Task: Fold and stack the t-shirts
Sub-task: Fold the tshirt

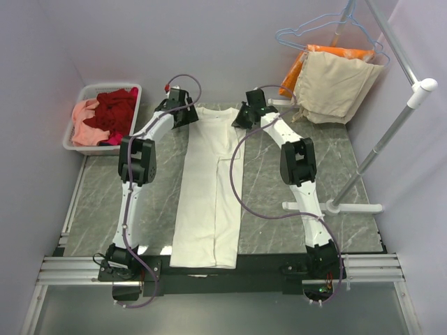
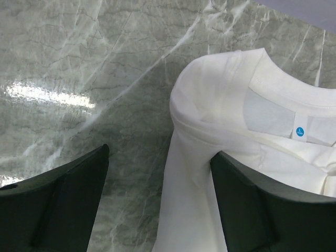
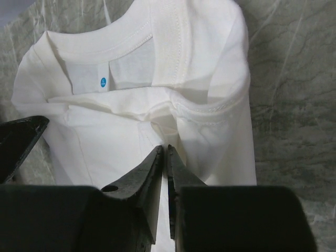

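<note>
The white t-shirt (image 1: 209, 188) lay in the middle of the table (image 1: 91, 202), in a long strip from 6 o'clock to 12 o'clock, with its collar at 12. The sides looked folded in. I thought it was not yet folded across, and I saw no stack.

My left gripper (image 2: 160, 157) was wide open by the shoulder at 11 o'clock, holding nothing. My right gripper (image 3: 164, 152), at 1 o'clock, had its fingers almost together over the shirt. I could not tell if they had pinched cloth.

I counted one white shirt, plus at least three shirts, dark red, light pink and bright pink-red (image 1: 84, 129), waiting in one basket (image 1: 105, 86) at 10 o'clock.
</note>
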Controlling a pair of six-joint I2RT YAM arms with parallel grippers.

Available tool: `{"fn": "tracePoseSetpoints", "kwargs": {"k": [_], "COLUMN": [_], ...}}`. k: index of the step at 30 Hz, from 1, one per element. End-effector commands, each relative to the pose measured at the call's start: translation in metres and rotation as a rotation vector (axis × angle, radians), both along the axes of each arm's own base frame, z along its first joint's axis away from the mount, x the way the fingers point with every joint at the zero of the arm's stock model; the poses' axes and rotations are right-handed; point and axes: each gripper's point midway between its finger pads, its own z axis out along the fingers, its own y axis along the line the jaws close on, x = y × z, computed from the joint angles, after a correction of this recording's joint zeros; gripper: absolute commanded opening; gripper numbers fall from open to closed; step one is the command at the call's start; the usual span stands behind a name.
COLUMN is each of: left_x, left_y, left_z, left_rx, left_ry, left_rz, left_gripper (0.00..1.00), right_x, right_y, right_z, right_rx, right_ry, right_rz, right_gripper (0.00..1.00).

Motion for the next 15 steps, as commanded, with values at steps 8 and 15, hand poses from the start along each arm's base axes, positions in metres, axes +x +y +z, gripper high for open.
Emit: {"fn": "tracePoseSetpoints", "kwargs": {"k": [8, 15], "left_x": [0.012, 0.009], "left_y": [0.004, 0.011], "left_z": [0.078, 0.098], "left_rx": [-0.108, -0.130], "left_ry": [-0.138, -0.186], "left_rz": [-0.035, -0.026], "left_gripper": [0.83, 0.84], "right_x": [0.010, 0.013], "right_y": [-0.005, -0.022], "right_z": [0.016, 0.030], "right_rx": [0.024, 0.007], "right_ry": [-0.038, -0.067], "right_rz": [-0.026, -0.086], "right_gripper": [0.00, 0.00]}}
